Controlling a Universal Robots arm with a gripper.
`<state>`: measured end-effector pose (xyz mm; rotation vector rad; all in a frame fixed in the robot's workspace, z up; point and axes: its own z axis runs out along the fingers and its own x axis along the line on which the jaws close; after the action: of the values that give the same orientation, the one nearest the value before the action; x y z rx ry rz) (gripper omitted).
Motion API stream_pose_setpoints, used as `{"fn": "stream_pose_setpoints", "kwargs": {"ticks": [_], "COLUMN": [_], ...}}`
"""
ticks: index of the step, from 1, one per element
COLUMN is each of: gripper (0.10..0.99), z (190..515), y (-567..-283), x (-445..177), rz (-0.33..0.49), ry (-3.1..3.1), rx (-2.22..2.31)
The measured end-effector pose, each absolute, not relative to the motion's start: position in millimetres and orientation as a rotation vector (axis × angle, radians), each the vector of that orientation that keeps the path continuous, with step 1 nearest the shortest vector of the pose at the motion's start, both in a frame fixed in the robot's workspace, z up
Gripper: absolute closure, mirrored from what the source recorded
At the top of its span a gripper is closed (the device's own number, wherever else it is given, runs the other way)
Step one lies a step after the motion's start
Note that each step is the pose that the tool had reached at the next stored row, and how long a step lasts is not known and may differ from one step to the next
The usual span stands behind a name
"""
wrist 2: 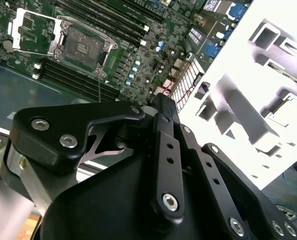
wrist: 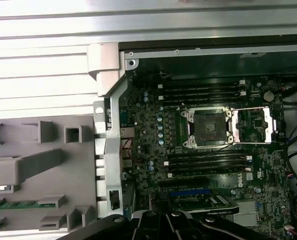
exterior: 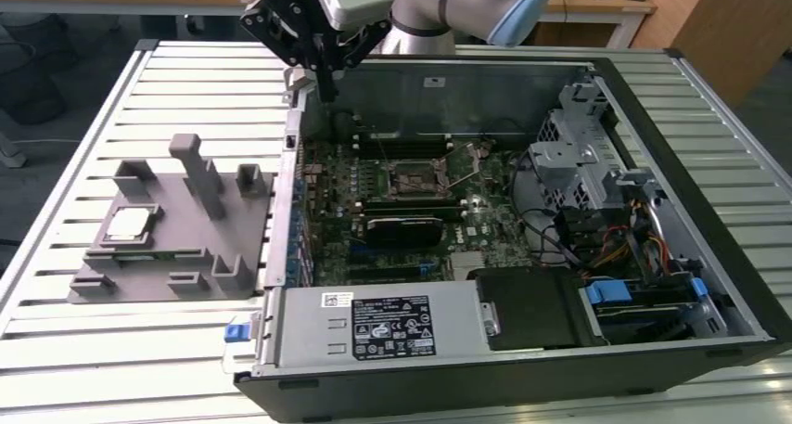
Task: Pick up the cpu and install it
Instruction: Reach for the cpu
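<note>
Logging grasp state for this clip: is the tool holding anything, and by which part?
Nothing is held: the tool hangs empty over the computer case, and the cpu lies on the grey tray.

text: none legible | power supply [exterior: 315,336]: small white sticker [exterior: 337,300] and black label [exterior: 393,329] with white print, too small to read | motherboard [wrist: 153,125]: white printed marks, unreadable
</note>
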<state>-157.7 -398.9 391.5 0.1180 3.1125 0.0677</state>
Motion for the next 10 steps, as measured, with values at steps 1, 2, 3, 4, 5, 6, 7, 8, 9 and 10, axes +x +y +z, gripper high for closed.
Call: {"fn": "stream_pose_setpoints", "kwargs": {"ticks": [1, 2, 3, 4, 5, 6, 7, 8, 9, 10], "gripper": [0.98, 0.98, 0.98, 0.98, 0.98, 0.98, 0.98, 0.98, 0.98, 0.98], "z": [391.4, 391.3, 391.2, 391.2, 391.1, 391.0, 390.9, 390.8, 390.8, 390.7], "y": [-398.9, -399.0, -399.0, -398.9, -398.9, -399.0, -399.0, -398.9, -398.9, -398.9], "x": [-158.5, -159.4, -160.4, -161.3, -162.4, -163.6, -164.8, -166.0, -167.3, -168.4], "rz": [0.068, 0.068, 0.068, 0.068, 0.068, 0.068, 0.068, 0.068, 0.068, 0.068], "ry": [3.112, 3.112, 3.112, 3.113, 3.112, 3.113, 3.112, 3.112, 3.112, 3.112], "rx": [0.118, 0.118, 0.118, 0.118, 0.118, 0.118, 0.118, 0.118, 0.118, 0.118]}}
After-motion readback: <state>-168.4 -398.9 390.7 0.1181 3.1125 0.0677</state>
